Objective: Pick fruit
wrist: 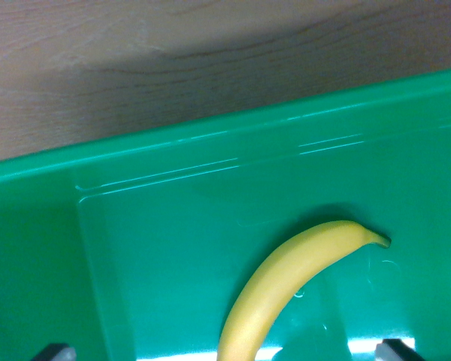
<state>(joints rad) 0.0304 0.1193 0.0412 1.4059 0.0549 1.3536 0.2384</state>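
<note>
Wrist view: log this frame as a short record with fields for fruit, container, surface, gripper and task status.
fruit: one yellow banana, curved, tip toward the wrist view's right, lower end cut off by the frame
container: green bin, banana lying on its floor
surface: wooden table beyond the bin's rim
gripper: only two grey fingertips at the bottom edge, either side of the banana; open
task status: banana not yet gripped

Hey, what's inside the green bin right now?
One yellow banana lies in the green bin; nothing else shows there. The banana's lower end and the bin's near part run out of the wrist view.
</note>
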